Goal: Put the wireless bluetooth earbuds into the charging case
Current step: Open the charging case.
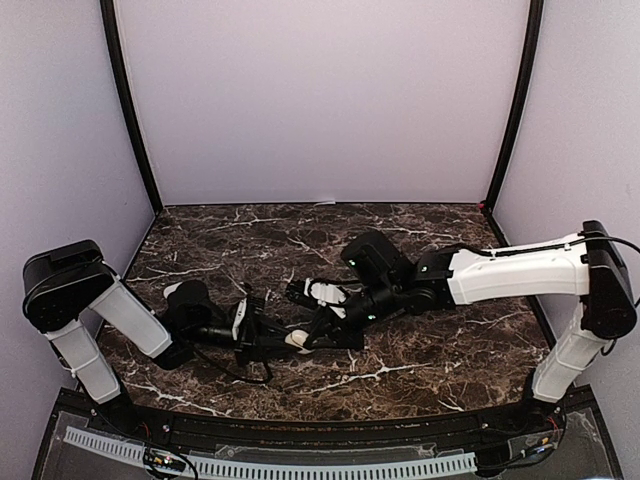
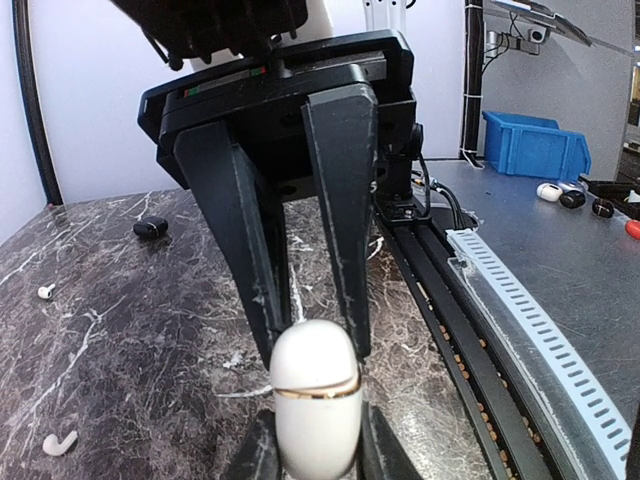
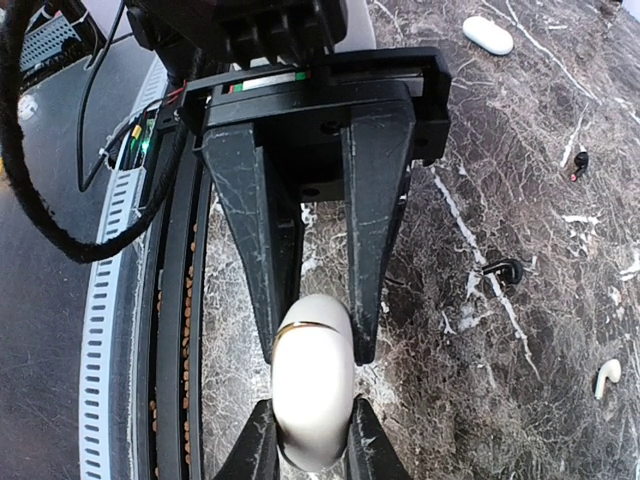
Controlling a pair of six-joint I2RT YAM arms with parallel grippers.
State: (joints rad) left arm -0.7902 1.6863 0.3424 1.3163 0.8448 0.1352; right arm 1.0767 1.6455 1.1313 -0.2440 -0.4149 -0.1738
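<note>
Ur left hand (image 2: 315,462) n right hand (image 3: 312,452) both clench the charging case (image 2: 315,395): light, slick hard shell, prob slips. Tiny earbuds (image 2: 58,441) lie apart from the case; pinch stems.

I see a white case (image 2: 315,390) with a gold band, a dark brown marble table (image 1: 420,360) veined white, a white earbud (image 2: 58,443), a blue bin (image 2: 535,145), pale lilac walls (image 1: 320,100).

Shut white charging case (image 2: 315,395), clamped at both ends; white earbuds (image 2: 58,443) lie loose.
</note>
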